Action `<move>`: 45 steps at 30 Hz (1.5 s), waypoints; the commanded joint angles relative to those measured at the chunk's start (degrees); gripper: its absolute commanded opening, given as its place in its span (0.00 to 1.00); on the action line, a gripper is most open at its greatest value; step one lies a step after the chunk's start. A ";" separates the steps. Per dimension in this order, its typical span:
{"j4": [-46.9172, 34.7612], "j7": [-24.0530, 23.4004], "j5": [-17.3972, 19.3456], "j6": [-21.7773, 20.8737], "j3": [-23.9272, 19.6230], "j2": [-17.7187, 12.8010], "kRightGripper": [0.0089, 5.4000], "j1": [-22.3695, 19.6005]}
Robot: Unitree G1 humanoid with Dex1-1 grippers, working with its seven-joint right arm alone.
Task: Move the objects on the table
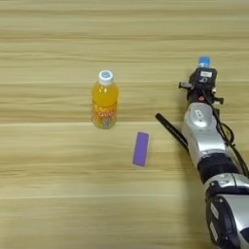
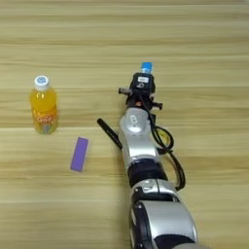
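Our gripper (image 2: 144, 77) holds blue tube (image 2: 146, 66), near table (image 2: 204, 39) right side; fingers hidden. Bottle (image 1: 104, 99), purple block (image 1: 141, 149) mid-table, pen (image 1: 171, 130) beside arm. We go up fast, straight.

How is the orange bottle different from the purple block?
The orange bottle stands upright, while the purple block lies flat. The bottle is round with a white cap and a label; the block is a plain slim rectangle. The bottle is clearly taller and bulkier than the block. Both rest on the wooden table, to the left of the robot's arm, untouched.
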 commanded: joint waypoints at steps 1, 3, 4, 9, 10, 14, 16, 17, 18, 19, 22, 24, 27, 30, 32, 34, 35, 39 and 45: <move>-7.75 4.50 -0.56 -9.28 2.45 -0.10 0.26 -1.21; -9.63 7.69 0.16 -11.64 3.80 0.49 0.26 0.18; -10.40 9.37 0.53 -13.17 4.46 0.68 0.26 0.85; -15.91 23.37 9.24 -22.70 6.71 1.27 0.26 4.50; -16.73 26.15 10.93 -24.39 7.06 1.30 0.26 5.21; -20.53 39.12 18.59 -29.06 10.82 0.85 0.26 8.73; -22.68 46.71 24.01 -29.01 12.75 0.55 0.26 10.50; -23.55 50.41 26.71 -28.46 13.49 0.34 0.26 11.18; -24.59 54.48 28.89 -28.04 14.76 -0.21 0.26 12.19; -25.83 60.06 31.23 -26.78 16.66 -1.06 0.26 13.56; -26.72 69.36 32.37 -23.87 20.42 -2.82 0.26 15.70; -26.66 73.38 30.54 -21.85 22.55 -3.99 0.26 16.79; -25.64 77.77 25.64 -21.07 25.56 -5.95 0.26 18.47; -25.17 80.04 23.19 -21.68 26.40 -6.57 0.26 19.37; -24.37 80.48 21.18 -21.79 26.69 -6.75 0.26 19.51; -23.13 80.20 18.42 -21.35 27.16 -6.87 0.26 19.59; -22.79 79.16 15.73 -18.59 27.81 -7.56 0.26 19.59; -21.20 75.80 7.71 -13.69 29.10 -8.24 0.26 19.40; -21.81 73.60 1.23 -2.78 30.40 -9.59 0.26 19.06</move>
